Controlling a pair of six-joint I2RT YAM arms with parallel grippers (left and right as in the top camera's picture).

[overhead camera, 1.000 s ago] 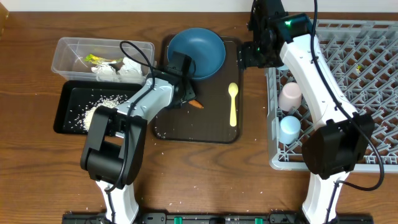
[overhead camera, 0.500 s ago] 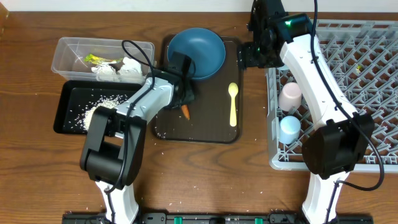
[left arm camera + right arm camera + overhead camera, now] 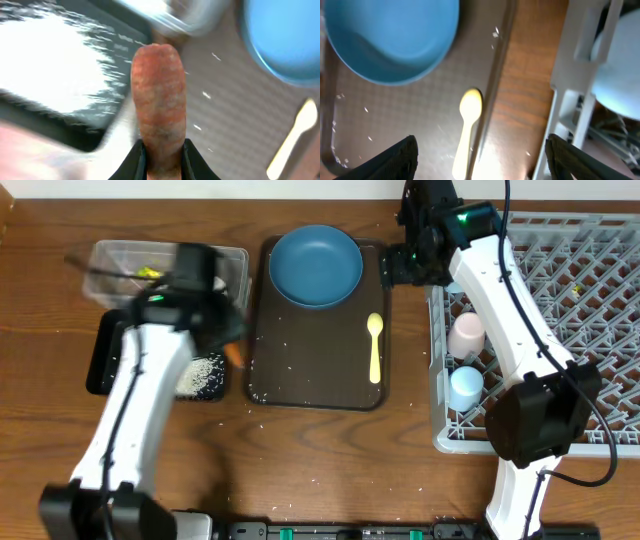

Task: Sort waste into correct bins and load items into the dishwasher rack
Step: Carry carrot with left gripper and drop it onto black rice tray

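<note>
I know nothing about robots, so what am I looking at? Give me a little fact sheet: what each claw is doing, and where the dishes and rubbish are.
left gripper: shut on the carrot, held by the edge of the black tray
right gripper: open, holding nothing
brown tray: blue plate, yellow spoon, stray rice grains
rack: pink cup, light blue cup
black tray: rice pile
clear tub: partly hidden by the blurred arm
</note>
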